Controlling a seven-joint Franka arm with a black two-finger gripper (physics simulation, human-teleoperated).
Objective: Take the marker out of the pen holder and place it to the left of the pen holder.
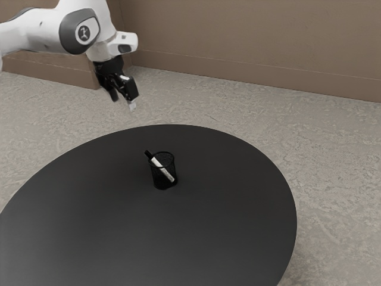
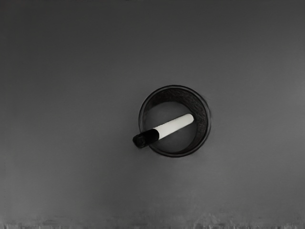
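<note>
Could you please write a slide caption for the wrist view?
White, black-capped marker leaning in a round black mesh pen holder.

black-and-white marker [image 2: 174, 127], black table [image 1: 232, 220]

- The white arm [image 1: 36, 33] comes in from the exterior view's upper left.
- Its black gripper [image 1: 123, 102] points downward, jaws apart, well away from the holder [image 1: 156, 180].
- The holder, a black mesh cup, stands upright on the round, dark bench [image 1: 149, 238].
- The marker [image 1: 162, 167] leans inside it, black end poking over the rim toward the exterior view's left, white body slanting down toward the exterior view's right.
- Around the bench lies a mottled grey floor [image 1: 333, 131]; behind is a brown wall [image 1: 250, 33].
</note>
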